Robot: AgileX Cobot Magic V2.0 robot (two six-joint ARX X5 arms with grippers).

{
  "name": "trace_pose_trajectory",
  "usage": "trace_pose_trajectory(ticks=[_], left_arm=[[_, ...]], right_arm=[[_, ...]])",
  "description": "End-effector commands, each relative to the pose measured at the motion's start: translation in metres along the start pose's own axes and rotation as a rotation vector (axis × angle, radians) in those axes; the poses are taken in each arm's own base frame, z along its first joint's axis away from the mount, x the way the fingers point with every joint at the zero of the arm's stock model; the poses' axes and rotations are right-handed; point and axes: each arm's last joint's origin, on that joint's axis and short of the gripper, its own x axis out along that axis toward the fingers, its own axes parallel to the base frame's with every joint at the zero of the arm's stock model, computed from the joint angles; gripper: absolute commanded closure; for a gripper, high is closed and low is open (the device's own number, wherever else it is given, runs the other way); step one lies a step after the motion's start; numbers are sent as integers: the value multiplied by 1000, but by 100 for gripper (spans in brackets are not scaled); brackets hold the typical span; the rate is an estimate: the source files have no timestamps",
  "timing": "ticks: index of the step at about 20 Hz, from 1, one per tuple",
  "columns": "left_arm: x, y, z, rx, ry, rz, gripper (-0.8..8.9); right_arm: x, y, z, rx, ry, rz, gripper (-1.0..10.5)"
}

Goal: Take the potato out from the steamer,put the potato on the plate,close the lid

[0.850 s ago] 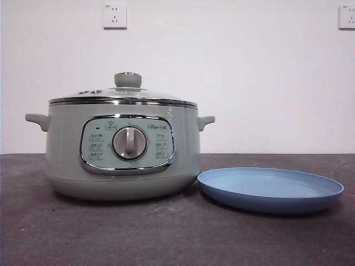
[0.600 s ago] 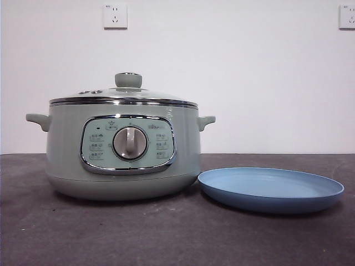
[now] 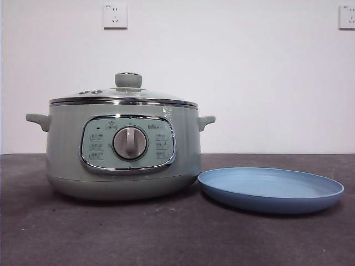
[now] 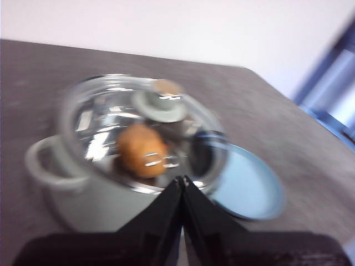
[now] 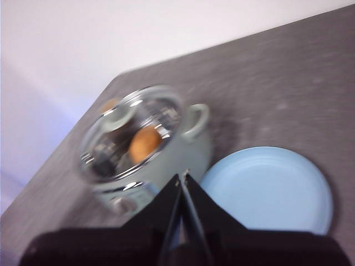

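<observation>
**Colleague:** What do you have on screen?

**Me:** From the front I see the steamer point(image 3: 122, 149), a pale green round cooker, standing on the dark desk point(image 3: 166, 233). Its glass lid point(image 3: 125, 95) sits closed on top, knob upward. Just beside the steamer lies the plate point(image 3: 270, 189), light blue and shallow, its rim close to the cooker's base.

**Colleague:** And the potato?

**Me:** My wrist cameras, though blurred, show the potato point(image 4: 141, 150) through the glass, inside the steamer.

**Colleague:** The arms?

**Me:** Both hang above the desk, apart from everything. The left end effector point(image 4: 182, 180) has its jaws pressed together, pinching nothing. The right end effector point(image 5: 182, 176) is likewise pressed together, with steamer and plate below it.
</observation>
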Motion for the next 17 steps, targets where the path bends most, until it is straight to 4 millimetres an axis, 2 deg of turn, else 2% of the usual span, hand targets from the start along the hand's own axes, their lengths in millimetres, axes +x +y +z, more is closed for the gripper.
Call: trace_pose_trajectory(ticks=[1,6,12,17], left_arm=[[-3,-7,16,98,18,-62,822],[-10,-17,34,138,90,-125,822],[-17,-25,38,131,179,-187,822],[-19,-26,39,131,181,-185,805]], right_arm=[[-4,10,19,-109,42,79,959],[-5,20,39,-149,170,186,958],[0,21,35,-137,336,219,958],[3,19,34,-125,358,221,940]])
